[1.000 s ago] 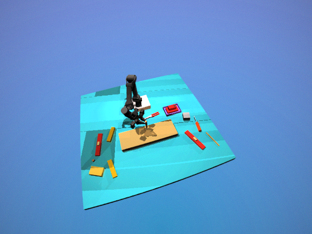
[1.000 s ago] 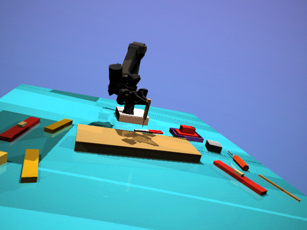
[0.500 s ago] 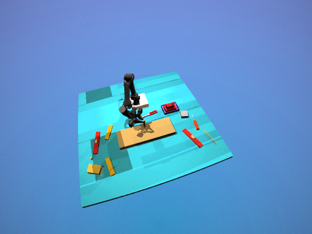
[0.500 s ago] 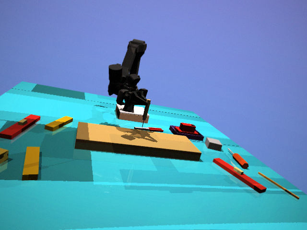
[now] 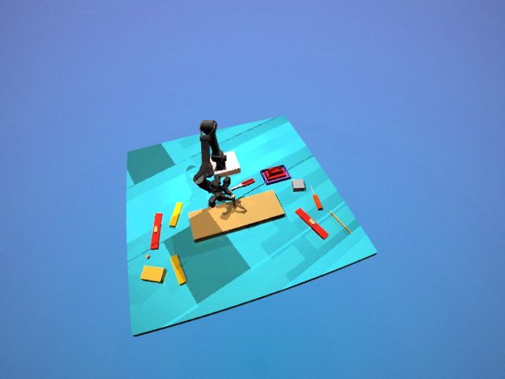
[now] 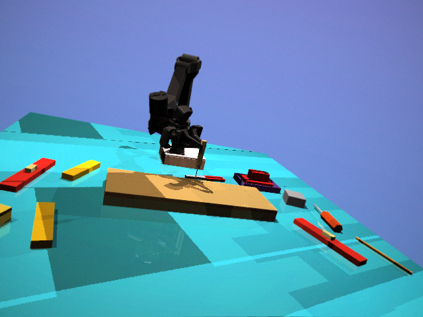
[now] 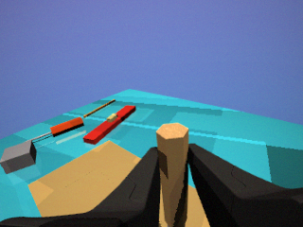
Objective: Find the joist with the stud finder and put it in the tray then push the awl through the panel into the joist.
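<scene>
With the clock read from the panel's middle in the top view, a broad stretch of the bench (image 5: 260,281) (image 6: 238,290) (image 7: 237,128) is left between the panel (image 5: 257,211) (image 6: 191,197) (image 7: 90,184) and the bench edge at 6 o'clock. The stick (image 5: 340,222) (image 6: 384,255) (image 7: 99,109) is set near the edge at 3. One awl (image 5: 233,199) (image 6: 201,153) (image 7: 172,175) is gripped upright in the narrowed claw (image 5: 233,197) (image 6: 201,147) (image 7: 172,151), above the panel's 12 o'clock side; tip contact cannot be told. One red stud finder (image 5: 275,173) (image 6: 258,176) is held in one purple tray (image 5: 266,181) (image 6: 271,188), between 1 and 2. Two red bars (image 5: 311,223) (image 6: 345,250) (image 7: 101,130) are seen, at 3 and 9; two narrow yellow bars (image 5: 177,269) (image 6: 43,223), towards 9 and between 7 and 8. One grey block (image 5: 297,185) (image 6: 294,198) (image 7: 19,157) is placed at 2, and one orange-handled tool (image 5: 317,201) (image 6: 330,220) (image 7: 67,127) near 3.
</scene>
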Robot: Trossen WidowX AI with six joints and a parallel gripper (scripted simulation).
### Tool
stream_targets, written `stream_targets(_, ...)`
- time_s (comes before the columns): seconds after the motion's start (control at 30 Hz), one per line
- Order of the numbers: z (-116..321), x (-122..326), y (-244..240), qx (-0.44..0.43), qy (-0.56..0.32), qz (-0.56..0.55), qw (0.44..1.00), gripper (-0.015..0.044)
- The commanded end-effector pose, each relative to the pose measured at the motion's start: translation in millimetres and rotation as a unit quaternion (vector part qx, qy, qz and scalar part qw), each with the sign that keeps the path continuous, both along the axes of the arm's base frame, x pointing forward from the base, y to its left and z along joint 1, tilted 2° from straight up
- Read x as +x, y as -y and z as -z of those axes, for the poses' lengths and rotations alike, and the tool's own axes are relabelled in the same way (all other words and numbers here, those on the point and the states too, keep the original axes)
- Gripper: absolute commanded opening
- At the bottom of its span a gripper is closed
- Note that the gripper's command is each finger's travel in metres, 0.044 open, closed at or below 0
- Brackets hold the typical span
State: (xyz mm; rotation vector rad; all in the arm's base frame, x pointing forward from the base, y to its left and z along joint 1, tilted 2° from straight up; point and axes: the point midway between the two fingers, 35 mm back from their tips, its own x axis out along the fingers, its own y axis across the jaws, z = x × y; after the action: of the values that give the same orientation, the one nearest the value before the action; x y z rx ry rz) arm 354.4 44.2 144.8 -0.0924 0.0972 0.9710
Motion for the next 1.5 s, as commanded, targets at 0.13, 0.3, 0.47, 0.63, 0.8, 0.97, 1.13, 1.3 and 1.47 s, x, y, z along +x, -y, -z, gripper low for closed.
stream_targets(0.13, 5, -1, 0, -0.001, 0.004, -0.003, 1.000, 0.0000)
stream_targets(0.3, 9, -1, 0, -0.001, 0.004, -0.003, 1.000, 0.0000)
stream_targets(0.47, 12, -1, 0, -0.001, 0.004, -0.003, 1.000, 0.0000)
stream_targets(0.63, 17, -1, 0, -0.001, 0.004, -0.003, 1.000, 0.0000)
stream_targets(0.8, 25, 0, 1, -0.001, 0.004, -0.003, 1.000, 0.0000)
stream_targets(0.97, 33, 0, 1, -0.001, 0.004, -0.003, 1.000, 0.0000)
stream_targets(1.13, 41, -1, 1, -0.001, 0.004, -0.003, 1.000, 0.0000)
stream_targets(1.3, 48, -1, 1, -0.001, 0.004, -0.003, 1.000, 0.0000)
stream_targets(1.47, 48, -1, 1, -0.001, 0.004, -0.003, 1.000, 0.0000)
